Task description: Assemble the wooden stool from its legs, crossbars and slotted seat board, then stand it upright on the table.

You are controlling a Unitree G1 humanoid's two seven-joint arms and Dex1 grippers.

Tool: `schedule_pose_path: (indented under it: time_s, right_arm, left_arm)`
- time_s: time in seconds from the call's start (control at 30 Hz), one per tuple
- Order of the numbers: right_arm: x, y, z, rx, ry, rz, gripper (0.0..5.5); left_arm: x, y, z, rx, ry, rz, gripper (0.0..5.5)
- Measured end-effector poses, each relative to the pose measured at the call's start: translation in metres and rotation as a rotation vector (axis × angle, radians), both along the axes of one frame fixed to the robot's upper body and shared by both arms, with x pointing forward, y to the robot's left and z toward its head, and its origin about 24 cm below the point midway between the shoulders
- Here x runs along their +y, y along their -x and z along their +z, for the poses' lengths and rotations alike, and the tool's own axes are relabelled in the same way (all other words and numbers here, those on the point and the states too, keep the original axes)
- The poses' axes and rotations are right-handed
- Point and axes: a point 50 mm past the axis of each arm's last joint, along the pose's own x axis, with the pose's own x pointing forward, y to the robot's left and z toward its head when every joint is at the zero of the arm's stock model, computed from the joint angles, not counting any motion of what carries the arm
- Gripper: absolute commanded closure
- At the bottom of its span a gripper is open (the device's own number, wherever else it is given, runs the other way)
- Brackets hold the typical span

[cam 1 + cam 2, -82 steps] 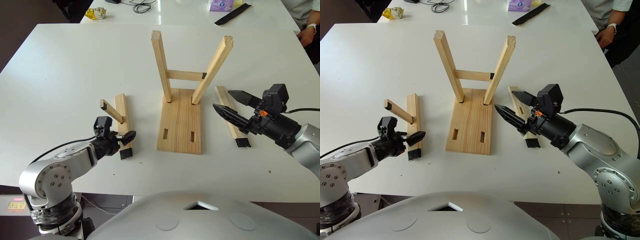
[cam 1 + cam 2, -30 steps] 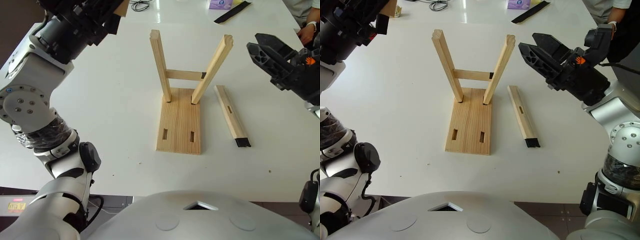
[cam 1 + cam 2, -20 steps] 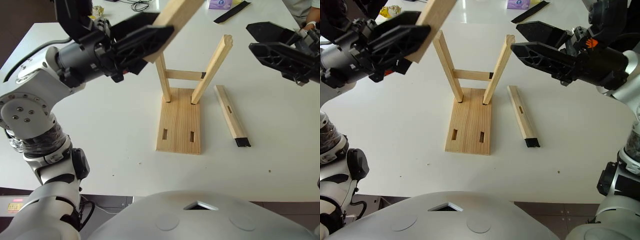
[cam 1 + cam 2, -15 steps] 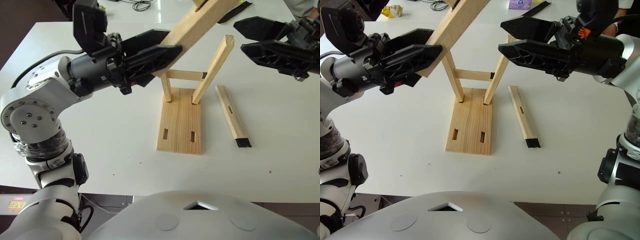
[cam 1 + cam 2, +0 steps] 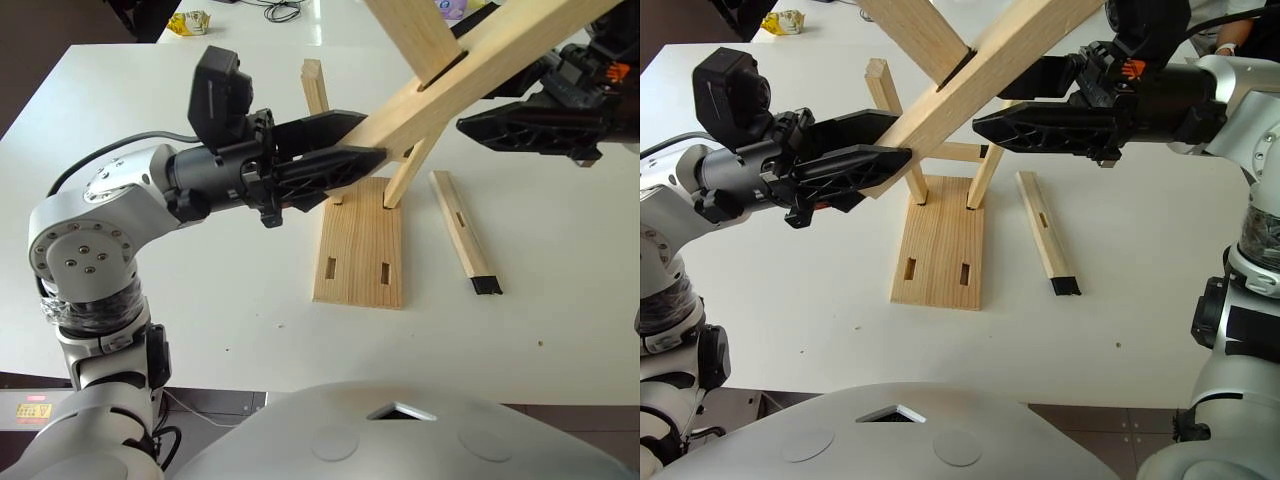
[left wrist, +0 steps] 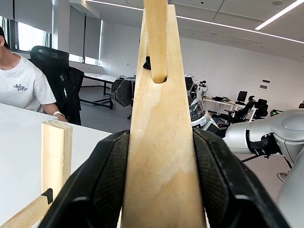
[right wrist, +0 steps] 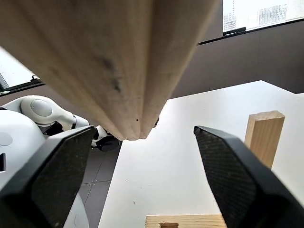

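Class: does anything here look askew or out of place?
Yes. The left end effector holds a leg with crossbar slanted high over the seat board, whose near slots stand empty; a loose leg lies beside it.

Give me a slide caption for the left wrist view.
Left tool clamping a wooden leg with its crossbar slotted in, second leg upright behind.

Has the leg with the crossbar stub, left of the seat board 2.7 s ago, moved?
Yes: the left gripper holds the leg up off the table, above the seat board.
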Motion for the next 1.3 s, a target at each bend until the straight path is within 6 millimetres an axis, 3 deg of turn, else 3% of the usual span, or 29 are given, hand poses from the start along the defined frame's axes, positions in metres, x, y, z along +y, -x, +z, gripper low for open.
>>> schedule_pose_path:
  time_s: [0.23,0.57,1.0,1.3]
  right_arm:
    - [0.003,0.003,0.015,-0.014,-0.059,0.026,1.64]
    - [0.015,0.002,0.011,-0.009,-0.071,0.033,1.64]
    - [0.015,0.004,0.002,0.006,-0.052,0.016,3.48]
    - [0.015,0.006,-0.002,-0.008,-0.043,0.012,3.5]
  left_arm:
    - [0.001,-0.002,-0.002,-0.001,-0.006,0.006,3.49]
    - [-0.002,-0.003,-0.009,0.007,-0.006,0.014,3.49]
    - [-0.004,-0.001,-0.01,0.012,-0.014,-0.015,3.49]
    - [-0.004,-0.002,-0.013,0.028,-0.024,-0.027,3.49]
